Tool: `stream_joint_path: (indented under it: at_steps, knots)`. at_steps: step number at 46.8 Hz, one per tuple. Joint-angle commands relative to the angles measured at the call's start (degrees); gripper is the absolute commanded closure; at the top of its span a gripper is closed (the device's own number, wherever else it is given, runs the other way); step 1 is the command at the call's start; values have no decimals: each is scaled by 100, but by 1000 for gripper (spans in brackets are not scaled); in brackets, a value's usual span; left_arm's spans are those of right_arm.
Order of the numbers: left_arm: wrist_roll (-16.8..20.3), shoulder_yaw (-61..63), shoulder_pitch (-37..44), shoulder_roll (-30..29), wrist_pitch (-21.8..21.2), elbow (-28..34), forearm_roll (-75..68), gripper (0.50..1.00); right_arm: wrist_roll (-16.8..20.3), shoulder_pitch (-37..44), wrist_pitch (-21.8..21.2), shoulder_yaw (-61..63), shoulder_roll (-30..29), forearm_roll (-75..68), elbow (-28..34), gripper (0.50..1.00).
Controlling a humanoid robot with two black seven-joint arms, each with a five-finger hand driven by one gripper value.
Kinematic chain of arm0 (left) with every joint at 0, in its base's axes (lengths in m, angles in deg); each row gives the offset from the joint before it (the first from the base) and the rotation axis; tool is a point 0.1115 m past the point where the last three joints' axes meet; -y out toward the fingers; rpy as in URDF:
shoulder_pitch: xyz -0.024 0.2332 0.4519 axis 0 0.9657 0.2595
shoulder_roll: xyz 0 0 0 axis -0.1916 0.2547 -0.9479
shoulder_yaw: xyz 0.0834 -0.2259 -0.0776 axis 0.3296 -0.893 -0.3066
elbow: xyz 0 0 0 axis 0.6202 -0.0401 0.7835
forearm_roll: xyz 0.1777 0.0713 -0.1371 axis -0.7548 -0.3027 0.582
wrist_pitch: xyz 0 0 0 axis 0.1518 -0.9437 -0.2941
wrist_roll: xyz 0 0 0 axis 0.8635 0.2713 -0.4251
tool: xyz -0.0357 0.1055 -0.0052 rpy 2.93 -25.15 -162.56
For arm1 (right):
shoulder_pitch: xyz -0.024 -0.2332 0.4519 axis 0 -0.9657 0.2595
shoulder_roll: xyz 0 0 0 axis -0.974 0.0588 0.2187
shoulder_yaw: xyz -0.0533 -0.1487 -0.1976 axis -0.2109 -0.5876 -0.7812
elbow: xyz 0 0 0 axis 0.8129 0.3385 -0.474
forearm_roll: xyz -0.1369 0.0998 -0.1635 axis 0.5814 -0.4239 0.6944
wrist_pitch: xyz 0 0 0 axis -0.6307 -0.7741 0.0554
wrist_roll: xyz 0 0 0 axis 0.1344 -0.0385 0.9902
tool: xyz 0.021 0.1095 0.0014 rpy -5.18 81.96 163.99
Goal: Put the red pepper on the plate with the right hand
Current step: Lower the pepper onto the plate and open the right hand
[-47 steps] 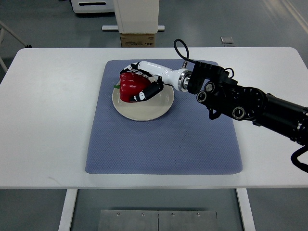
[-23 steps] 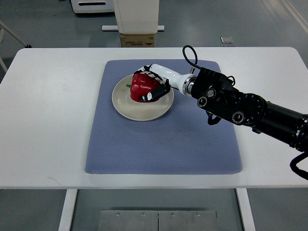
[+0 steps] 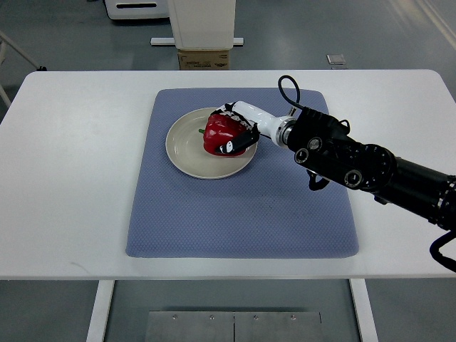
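A glossy red pepper (image 3: 218,132), rounded and lobed in shape, was seen on the right half of a round cream plate (image 3: 184,151) with a smooth surface and a shallow rim. The pepper was grasped by the right hand (image 3: 239,130), whose white and black fingers (image 3: 235,145) were curled around its right side, above and below it. A short green stem (image 3: 200,130) was pointed to the left, toward the middle of the plate, so the long axis of the pepper was laid roughly left to right. Whether the pepper was resting fully on the plate or was held slightly above it could not be told. The plate was set on a blue-grey mat (image 3: 235,214) of finely woven texture with rounded corners, and the mat was laid on a white table (image 3: 71,185) with a smooth top. The left half of the plate was left bare, and much free mat was seen in front of the plate and to its right under the dark arm (image 3: 370,171). The plate was placed near the far left part of the mat, well apart from the table edges. A cardboard box (image 3: 204,59) was seen on the floor beyond the far edge of the table.
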Motion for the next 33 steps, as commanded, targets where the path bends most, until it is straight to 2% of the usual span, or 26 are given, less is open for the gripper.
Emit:
stream_joint_path:
  at_steps: [1,7,10,13,18,29,33]
  knots:
    - [0,0,0,0,0,0,0,500,1,-3,8,-1,0,0,1,1000]
    - [0,0,0,0,0,0,0,500,-8,6,8,-1,0,-35,1,998]
    - [0,0,0,0,0,0,0,500,-17,15,8,-1,0,-88,10,890]
    - [0,0,0,0,0,0,0,500,-17,23,8,-1,0,-106,10,833]
    - [0,0,0,0,0,0,0,500,-34,50,8,8,0,-123,27,710]
    - [0,0,0,0,0,0,0,500,-70,59,79,210,0,-167,97,580]
    - [0,0,0,0,0,0,0,500,-96,94,79,219,0,-167,115,515]
